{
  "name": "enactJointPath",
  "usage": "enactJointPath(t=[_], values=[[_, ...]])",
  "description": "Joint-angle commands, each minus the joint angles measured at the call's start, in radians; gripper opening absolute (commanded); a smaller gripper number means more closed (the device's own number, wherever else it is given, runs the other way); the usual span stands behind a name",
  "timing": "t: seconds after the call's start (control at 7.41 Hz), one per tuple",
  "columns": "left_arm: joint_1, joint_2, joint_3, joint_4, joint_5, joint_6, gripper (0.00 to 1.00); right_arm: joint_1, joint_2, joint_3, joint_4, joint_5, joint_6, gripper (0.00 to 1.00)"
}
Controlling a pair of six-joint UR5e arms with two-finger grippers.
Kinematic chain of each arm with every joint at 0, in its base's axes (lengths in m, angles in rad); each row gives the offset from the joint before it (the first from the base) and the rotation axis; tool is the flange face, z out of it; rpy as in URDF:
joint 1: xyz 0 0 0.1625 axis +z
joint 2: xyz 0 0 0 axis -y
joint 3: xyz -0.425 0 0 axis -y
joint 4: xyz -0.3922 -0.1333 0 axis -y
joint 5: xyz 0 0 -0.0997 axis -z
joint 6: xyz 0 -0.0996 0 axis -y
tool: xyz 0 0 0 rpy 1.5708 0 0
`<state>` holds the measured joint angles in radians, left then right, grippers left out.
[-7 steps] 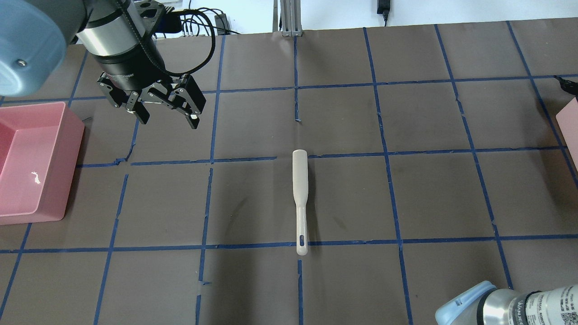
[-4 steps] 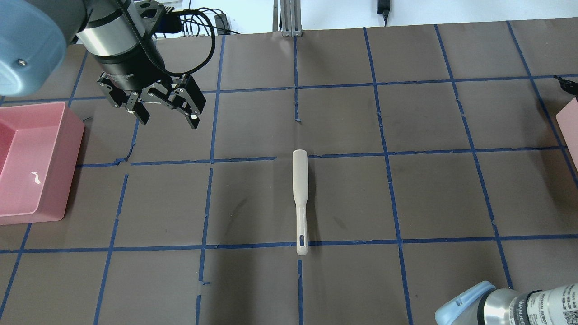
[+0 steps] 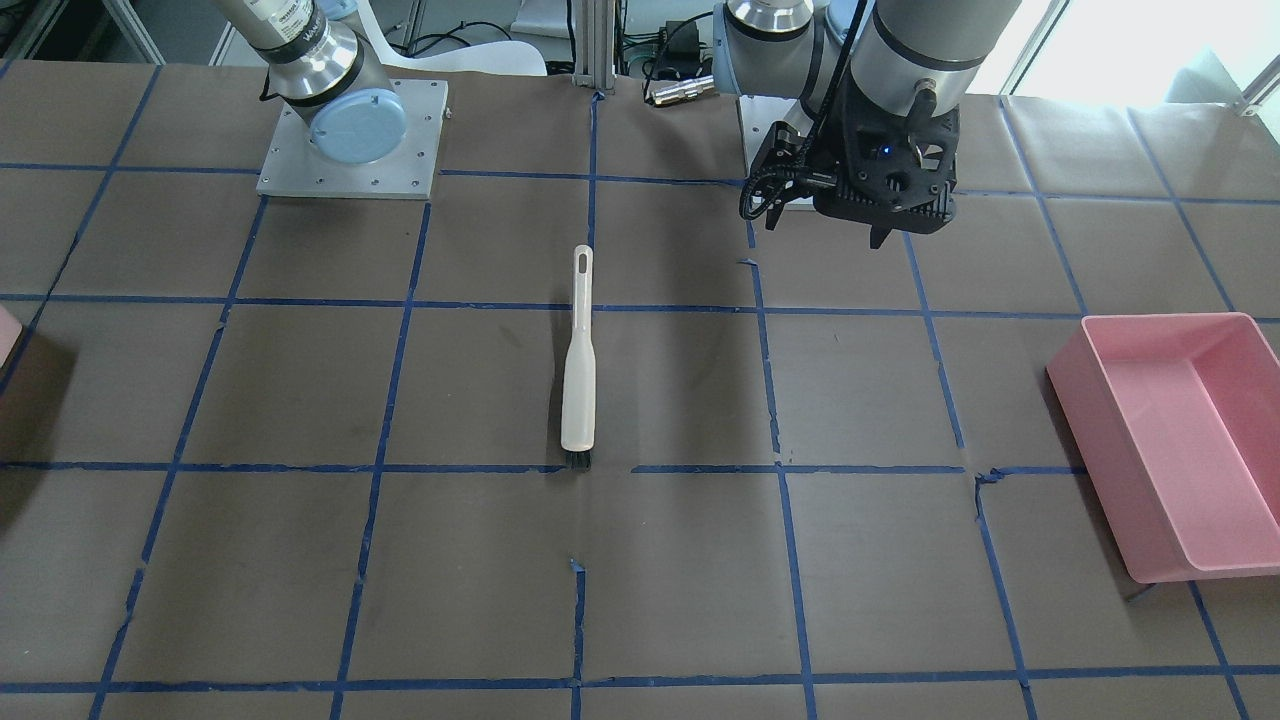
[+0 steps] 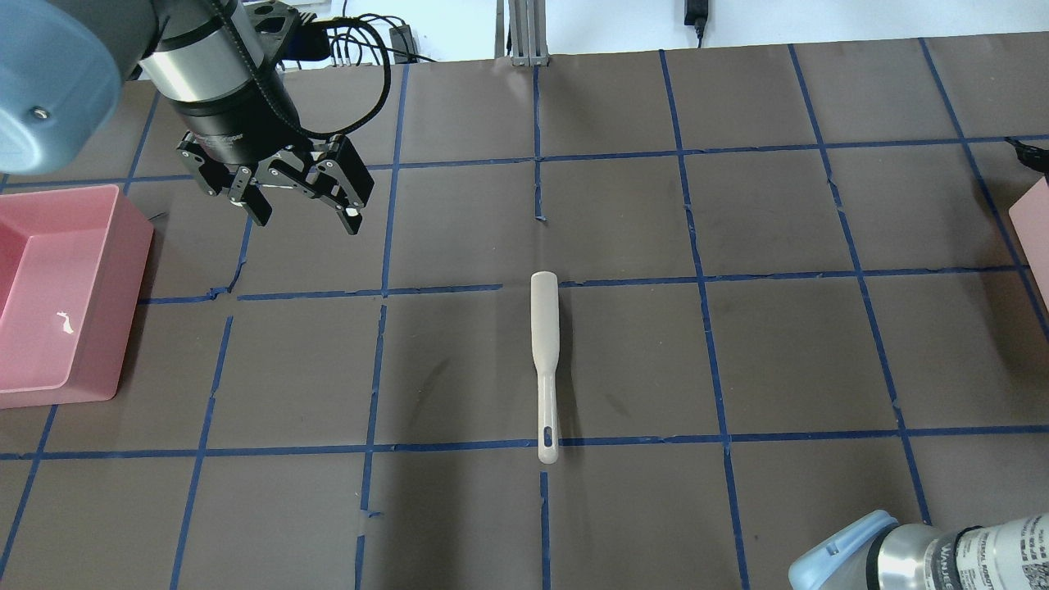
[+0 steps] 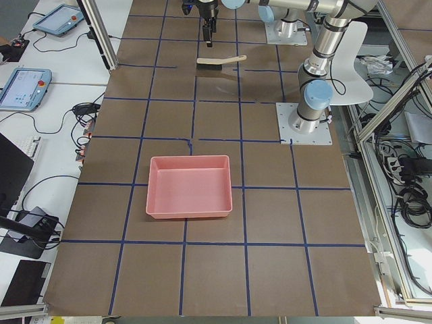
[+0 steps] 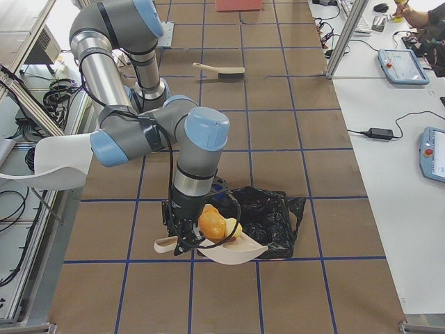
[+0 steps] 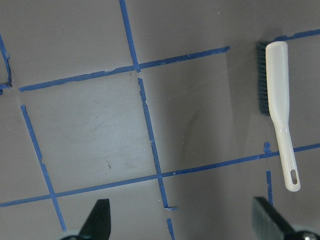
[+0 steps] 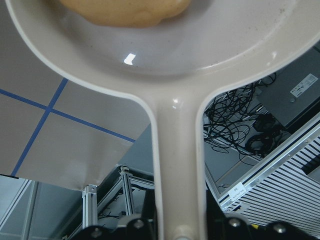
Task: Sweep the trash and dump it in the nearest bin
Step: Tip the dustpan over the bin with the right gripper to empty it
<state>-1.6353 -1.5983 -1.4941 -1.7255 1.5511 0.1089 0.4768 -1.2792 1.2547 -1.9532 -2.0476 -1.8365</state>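
**Trash.** A tan-orange lump and a pale piece beside it, the trash [image 6: 214,224], lay in the pan of the cream dustpan [image 6: 236,254]. A third piece could not be made out. No trash was seen on the table [image 4: 787,352] in any view.

**Holding.** The right gripper [image 8: 177,220] was clamped on the dustpan's handle. It held the pan roughly level, clear of the table, over a crumpled black plastic bag [image 6: 274,212] at the table's right end. The nearest bin [image 4: 1034,217] showed only as a pink corner at that same end. How it relates to the bag could not be told.

**Other tools.** The cream brush [image 4: 545,360] lay flat near the table's centre with nothing touching it. The left gripper [image 4: 307,220] hung above the table with its jaws spread and empty, well apart from the brush. It was near the large pink tub [image 4: 123,311] on the robot's left.

**Progress.** In my judgement the sweeping was complete, since the load was in the pan and the brush was laid down. The dump was outstanding, as the pan was not tipped.

**Writing.** The right arm's wrist [image 4: 975,553] bore a printed label with a coded square, its lettering too small to read with confidence. Small pale lettering on the left arm's wrist was likewise illegible. In the right wrist view, the tags on the equipment below the table could not be read.
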Motion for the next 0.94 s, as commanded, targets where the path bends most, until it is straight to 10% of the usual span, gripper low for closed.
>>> enactJointPath(t=[0.0,0.81], values=[[0.000,-0.002,0.000,0.000,0.001,0.000,1.00,0.045,-0.011,0.000,-0.085,-0.013,-0.053,0.06],[0.000,-0.002,0.000,0.001,0.000,0.000,1.00,0.046,-0.006,0.017,-0.130,0.010,-0.063,0.06]])
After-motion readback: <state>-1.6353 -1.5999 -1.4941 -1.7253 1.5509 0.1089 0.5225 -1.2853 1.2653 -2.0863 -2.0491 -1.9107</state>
